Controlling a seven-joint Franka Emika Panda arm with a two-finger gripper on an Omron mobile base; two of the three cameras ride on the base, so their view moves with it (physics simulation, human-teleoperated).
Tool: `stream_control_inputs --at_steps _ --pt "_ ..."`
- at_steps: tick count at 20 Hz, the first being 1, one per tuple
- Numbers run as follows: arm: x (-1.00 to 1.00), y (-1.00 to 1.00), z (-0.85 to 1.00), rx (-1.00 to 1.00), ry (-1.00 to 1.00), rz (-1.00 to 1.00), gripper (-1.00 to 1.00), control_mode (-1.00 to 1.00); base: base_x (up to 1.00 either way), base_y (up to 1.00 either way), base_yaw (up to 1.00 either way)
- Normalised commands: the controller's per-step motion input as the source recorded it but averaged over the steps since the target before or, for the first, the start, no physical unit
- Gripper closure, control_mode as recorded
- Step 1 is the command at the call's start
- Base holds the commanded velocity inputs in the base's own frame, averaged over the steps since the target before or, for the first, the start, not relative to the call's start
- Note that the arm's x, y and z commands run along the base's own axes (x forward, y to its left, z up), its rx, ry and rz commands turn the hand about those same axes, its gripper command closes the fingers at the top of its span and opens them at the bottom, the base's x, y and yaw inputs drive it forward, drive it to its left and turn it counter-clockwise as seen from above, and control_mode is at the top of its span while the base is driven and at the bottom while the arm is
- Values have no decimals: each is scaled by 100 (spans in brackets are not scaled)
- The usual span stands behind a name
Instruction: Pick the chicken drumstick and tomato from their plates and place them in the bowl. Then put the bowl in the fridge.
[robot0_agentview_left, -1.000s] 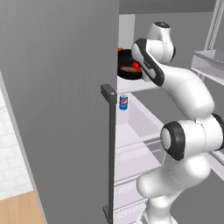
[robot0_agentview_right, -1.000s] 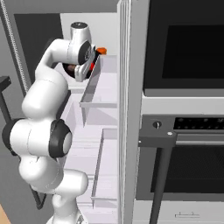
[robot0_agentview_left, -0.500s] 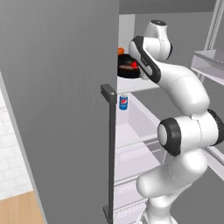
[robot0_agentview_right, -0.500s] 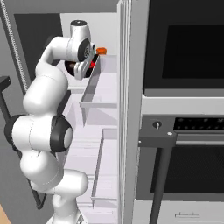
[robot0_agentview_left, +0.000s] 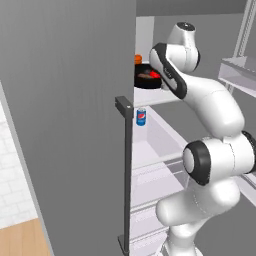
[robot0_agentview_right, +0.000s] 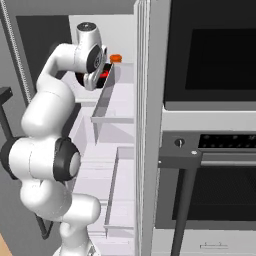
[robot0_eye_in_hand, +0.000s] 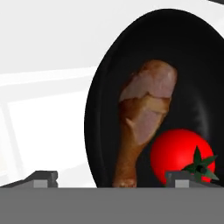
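The glossy black bowl (robot0_eye_in_hand: 148, 65) sits on an upper white shelf (robot0_agentview_left: 156, 96) inside the open grey fridge (robot0_agentview_left: 65, 100). In it lie the reddish-brown chicken drumstick (robot0_eye_in_hand: 140, 118) and the bright red tomato (robot0_eye_in_hand: 177, 151), side by side. The bowl (robot0_agentview_left: 147, 80) also shows past the door's edge, and the tomato (robot0_agentview_right: 104, 74) peeks out beside the wrist. My gripper (robot0_eye_in_hand: 116, 178) is at the bowl's near rim, open, its fingertips (robot0_eye_in_hand: 43, 177) wide apart on either side of the rim. The plates are out of view.
A blue soda can (robot0_agentview_left: 141, 116) stands on the shelf below. A small orange object (robot0_agentview_right: 115, 58) sits at the back of the upper shelf. The fridge door's long bar handle (robot0_agentview_left: 127, 170) is close to my left. The black built-in oven (robot0_agentview_right: 215, 55) is to the right.
The wrist has crept slightly upward over the last second. The bowl stays in about the same spot on the shelf.
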Motion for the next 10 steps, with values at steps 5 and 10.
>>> stream_control_inputs --at_steps 5,10 --pt "-51 1 11 6 -15 -12 -100 -100 0 0 0" --pt "-46 0 31 12 -7 -14 -100 -100 0 0 0"
